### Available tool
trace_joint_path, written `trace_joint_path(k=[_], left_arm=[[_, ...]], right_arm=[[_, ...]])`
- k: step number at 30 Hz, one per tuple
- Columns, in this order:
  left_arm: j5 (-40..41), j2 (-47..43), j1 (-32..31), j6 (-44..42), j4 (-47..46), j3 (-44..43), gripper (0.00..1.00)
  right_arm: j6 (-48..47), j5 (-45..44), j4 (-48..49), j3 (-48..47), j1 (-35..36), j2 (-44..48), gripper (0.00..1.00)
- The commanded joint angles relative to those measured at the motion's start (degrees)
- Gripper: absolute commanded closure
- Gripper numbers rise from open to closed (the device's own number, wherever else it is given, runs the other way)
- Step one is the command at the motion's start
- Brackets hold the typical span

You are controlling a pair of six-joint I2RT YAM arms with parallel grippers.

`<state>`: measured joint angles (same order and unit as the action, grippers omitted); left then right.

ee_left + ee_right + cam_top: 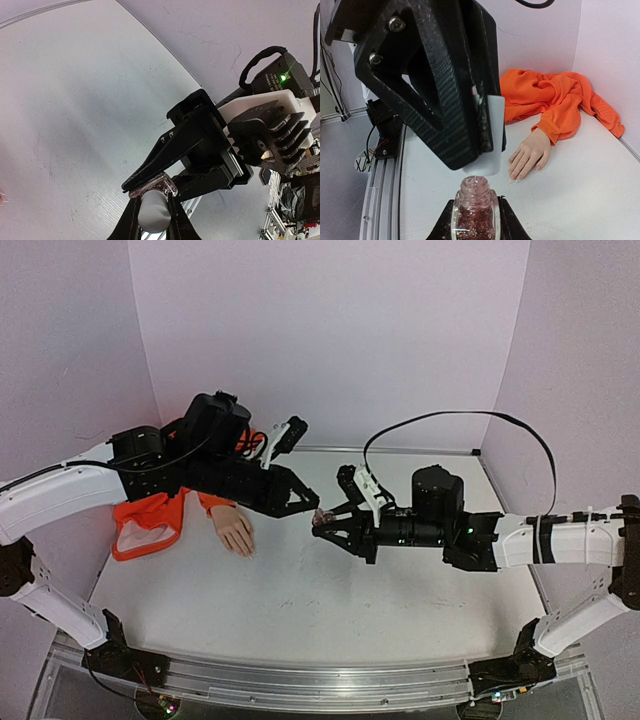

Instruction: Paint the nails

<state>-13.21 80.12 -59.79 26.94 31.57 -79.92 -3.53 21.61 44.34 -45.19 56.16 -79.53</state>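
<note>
Glass bottle (474, 212), pink glitter polish inside, pinched by right gripper (474, 227).
Pale cap (489, 140) clamped in left gripper (311, 507), just above bottle neck.

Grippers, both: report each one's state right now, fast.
Left gripper: shut on the pale cap.
Right gripper: shut on the glass bottle.

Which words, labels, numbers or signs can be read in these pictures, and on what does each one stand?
No text can be read with certainty.
White print on the black housing beside the green light: too small and blurred to read.
The glass bottle and pale cap: no label visible.
</note>
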Motion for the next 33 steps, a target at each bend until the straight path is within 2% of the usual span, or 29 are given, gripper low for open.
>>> trace_joint_path(k=[1,33], left_arm=[[1.87,-2.95,0.45,-0.96,-0.90,-1.91,1.00],[2.03,-5.65,1.07,-1.37,-0.08,-1.59,1.00]], right_arm=[[-0.87,0.65,2.97,-1.57,0.08,0.16,1.00],[-0.08,-2.11,5.78,1.13,0.03,2.42,1.00]])
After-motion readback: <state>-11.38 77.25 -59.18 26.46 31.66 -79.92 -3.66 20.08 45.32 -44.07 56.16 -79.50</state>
